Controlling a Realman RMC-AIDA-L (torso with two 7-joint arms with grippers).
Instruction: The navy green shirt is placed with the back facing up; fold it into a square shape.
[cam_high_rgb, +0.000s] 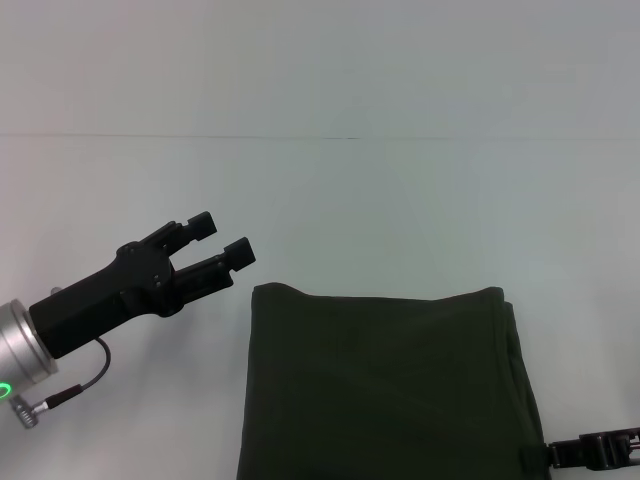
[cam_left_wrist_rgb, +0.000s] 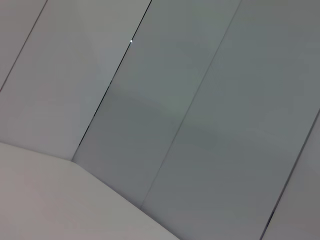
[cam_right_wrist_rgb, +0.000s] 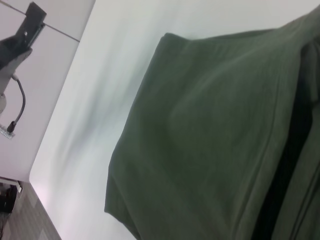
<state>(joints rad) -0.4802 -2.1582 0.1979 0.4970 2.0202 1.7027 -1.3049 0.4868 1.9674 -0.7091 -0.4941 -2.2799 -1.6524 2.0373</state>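
The navy green shirt (cam_high_rgb: 385, 385) lies folded into a plain dark rectangle on the white table, at the near middle-right, with no lettering showing. It fills most of the right wrist view (cam_right_wrist_rgb: 210, 140), with layered edges along one side. My left gripper (cam_high_rgb: 222, 240) is open and empty, raised above the table to the left of the shirt's far left corner. The left arm also shows far off in the right wrist view (cam_right_wrist_rgb: 15, 45). My right gripper (cam_high_rgb: 600, 450) is at the shirt's near right edge, only partly in view. The left wrist view shows no shirt.
The white table (cam_high_rgb: 330, 200) stretches beyond the shirt to a pale wall. The left wrist view shows grey wall panels (cam_left_wrist_rgb: 200, 100) and a pale surface (cam_left_wrist_rgb: 45, 200). The table's edge and floor show in the right wrist view (cam_right_wrist_rgb: 30, 210).
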